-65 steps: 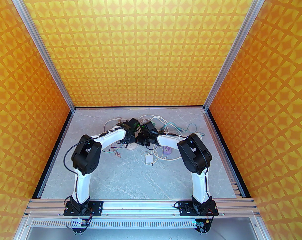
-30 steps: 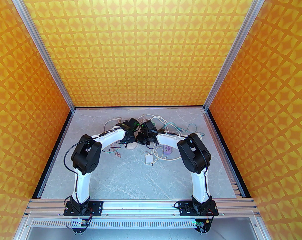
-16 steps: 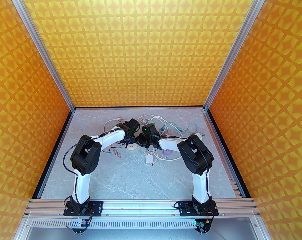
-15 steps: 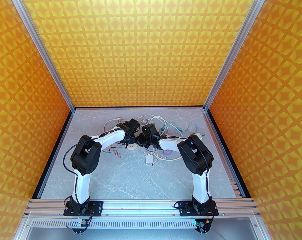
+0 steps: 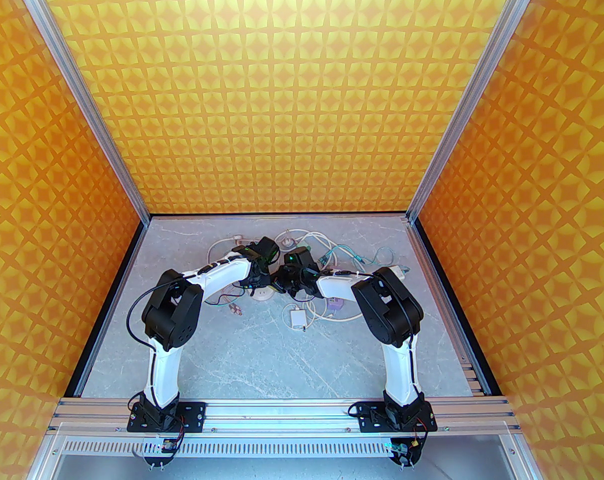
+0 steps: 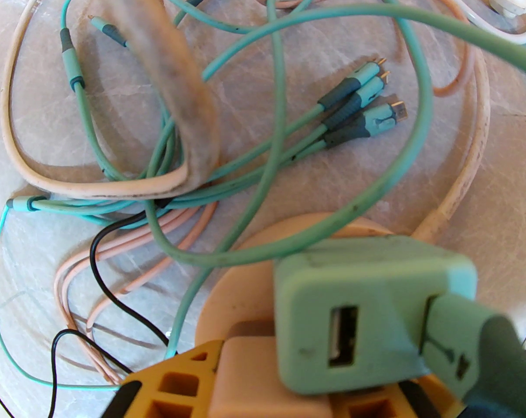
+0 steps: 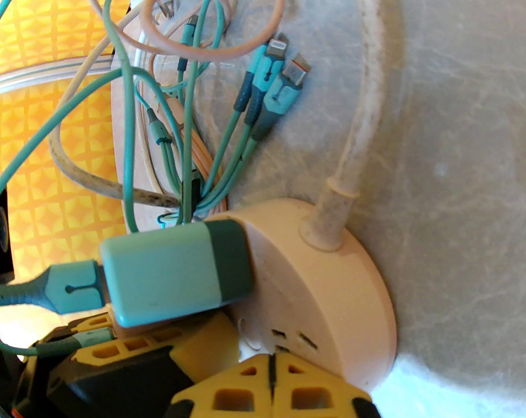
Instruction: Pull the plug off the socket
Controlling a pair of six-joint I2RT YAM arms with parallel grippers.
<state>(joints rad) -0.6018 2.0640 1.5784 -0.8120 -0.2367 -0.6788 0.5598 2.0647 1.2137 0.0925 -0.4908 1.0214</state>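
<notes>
Orange patterned walls (image 5: pixel 302 93) surround a grey marbled table (image 5: pixel 261 358). Two white robot arms reach in and meet over a tangle of teal and peach cables (image 6: pixel 245 116). Beside the tangle a round beige socket (image 7: pixel 332 285) lies flat on the table. A chunky teal plug (image 7: pixel 171 268) is seated in its face, and a teal lead (image 6: pixel 463 346) runs out of the plug's outer end.

The right tool (image 7: pixel 271 381) has its yellow fingers pressed together, with the tips against the socket's face beside the empty outlets. This is most likely to pin the disc down so it does not lift with the plug.

The left tool (image 6: pixel 289 381) comes in alongside the plug. Its fingers are partly closed on a beige block (image 6: pixel 263 364) that sits against the plug's side; whether that block belongs to the plug is unclear. The plug is not yet out, and the pull probably needs to go straight away from the socket's face.
</notes>
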